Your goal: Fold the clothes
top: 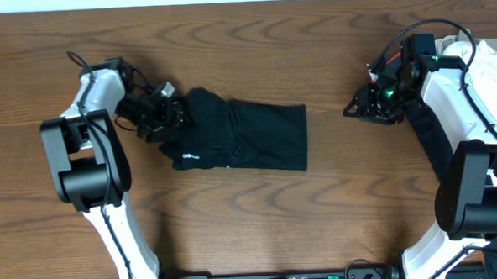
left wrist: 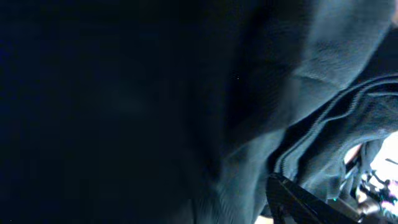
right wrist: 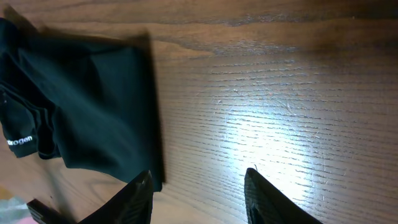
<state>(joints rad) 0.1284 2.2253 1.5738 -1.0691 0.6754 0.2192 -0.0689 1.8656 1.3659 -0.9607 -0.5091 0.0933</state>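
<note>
A black T-shirt (top: pixel 240 136) lies folded into a rough rectangle on the wooden table (top: pixel 260 223), with small white print near its left front edge. My left gripper (top: pixel 165 118) is at the shirt's left end and closing on bunched black fabric. That fabric fills the left wrist view (left wrist: pixel 186 93), where only one finger (left wrist: pixel 298 199) shows. My right gripper (top: pixel 354 110) is open and empty, over bare wood to the right of the shirt. In the right wrist view the shirt (right wrist: pixel 81 106) lies left of the open fingers (right wrist: pixel 199 186).
A pile of white garments (top: pixel 490 49) sits at the far right edge behind the right arm. A dark garment (top: pixel 434 148) lies under the right arm. The arm bases stand along the front edge.
</note>
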